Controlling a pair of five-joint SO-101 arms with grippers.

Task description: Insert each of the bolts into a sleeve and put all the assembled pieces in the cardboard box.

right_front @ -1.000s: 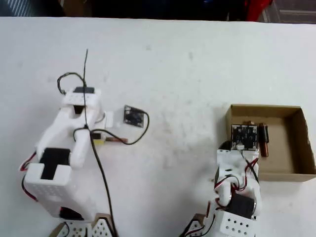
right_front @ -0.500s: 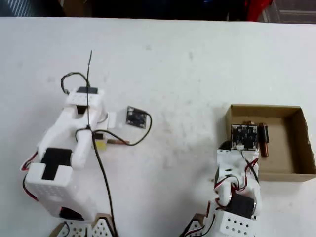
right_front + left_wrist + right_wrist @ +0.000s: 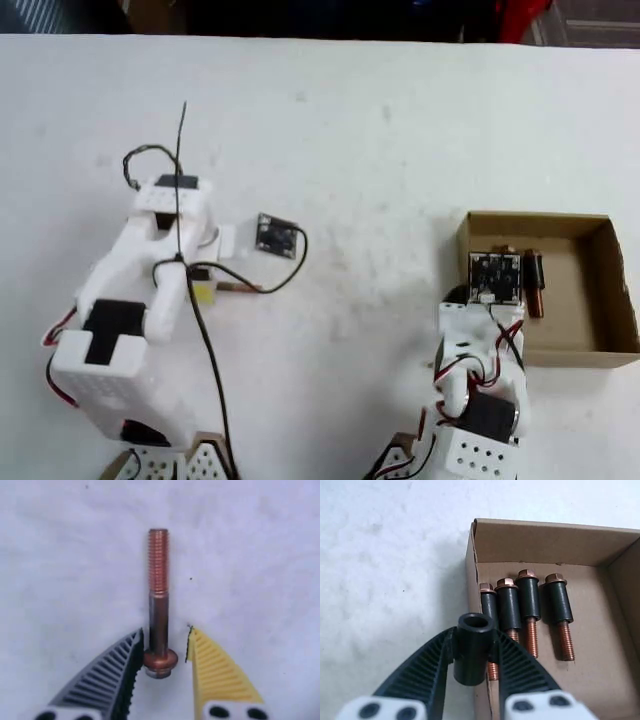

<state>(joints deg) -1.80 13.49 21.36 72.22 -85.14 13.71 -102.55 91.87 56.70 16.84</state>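
Note:
A copper bolt [image 3: 158, 600] lies flat on the white table, its head between the tips of my left gripper [image 3: 165, 630]. That gripper is open, with the grey finger [image 3: 112, 672] close to the shaft and the yellow finger [image 3: 212, 670] a little apart. In the high view the bolt [image 3: 240, 286] pokes out from the left arm. My right gripper [image 3: 474, 640] is shut on a black sleeve [image 3: 472, 652], held upright over the near left wall of the cardboard box [image 3: 545, 540]. Several sleeved bolts [image 3: 530, 600] lie side by side in the box.
The cardboard box [image 3: 575, 330] sits at the right of the table, with the right arm's wrist [image 3: 495, 278] over its left side. A camera board [image 3: 275, 236] and black cable hang off the left arm. Bare table [image 3: 370, 260] lies between the arms.
The left arm shifted slightly to the right along the table over the bolt, then stopped. The right arm and its sleeve have not moved.

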